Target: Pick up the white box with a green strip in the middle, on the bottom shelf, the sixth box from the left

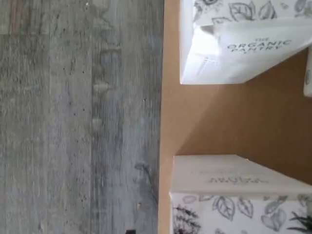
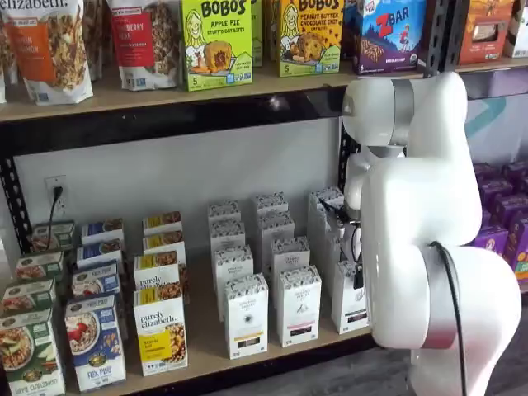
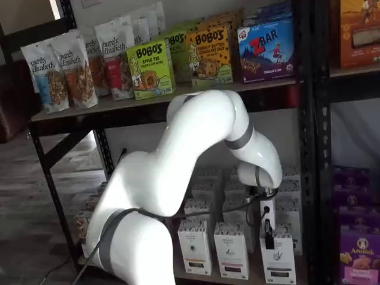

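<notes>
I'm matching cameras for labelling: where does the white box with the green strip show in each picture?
Wrist view: two white cartons; cannot tell which one it is.
Shelf view: the white box, front row, right end, beside the arm.
Shelf view: the white box, front row, right end.
Shared landmark: the pale board of the bottom shelf.

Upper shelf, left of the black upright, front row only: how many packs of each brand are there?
purely elizabeth bags: 3
Bobo's boxes: 2
Z Bar box: 1
Total: 6
</notes>
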`<state>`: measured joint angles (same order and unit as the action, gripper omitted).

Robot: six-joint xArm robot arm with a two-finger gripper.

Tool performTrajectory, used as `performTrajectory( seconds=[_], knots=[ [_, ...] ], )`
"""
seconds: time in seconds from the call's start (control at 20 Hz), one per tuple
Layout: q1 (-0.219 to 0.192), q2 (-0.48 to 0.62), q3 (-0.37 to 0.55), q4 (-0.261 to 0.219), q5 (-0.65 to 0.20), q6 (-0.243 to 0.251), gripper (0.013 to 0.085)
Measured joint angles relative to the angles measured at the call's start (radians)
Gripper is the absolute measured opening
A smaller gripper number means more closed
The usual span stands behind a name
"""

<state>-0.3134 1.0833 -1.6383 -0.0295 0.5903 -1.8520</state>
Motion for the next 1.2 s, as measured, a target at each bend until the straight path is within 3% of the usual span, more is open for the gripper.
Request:
performTrajectory(
  seconds=[0.25,0.35,0.55,1.2],
  knots=[
    [0.000,0.004,-0.001,0.002,0.004,-0.002,0.0850],
    [-0.001,0.004,0.001,0.006,0.005,-0.006,0.0770],
    [-0.003,-0.003,0.018,0.021,-0.019,-0.021,0.0690],
    [-0.004,-0.012,0.043,0.043,-0.053,-0.041,0.0690]
  ],
)
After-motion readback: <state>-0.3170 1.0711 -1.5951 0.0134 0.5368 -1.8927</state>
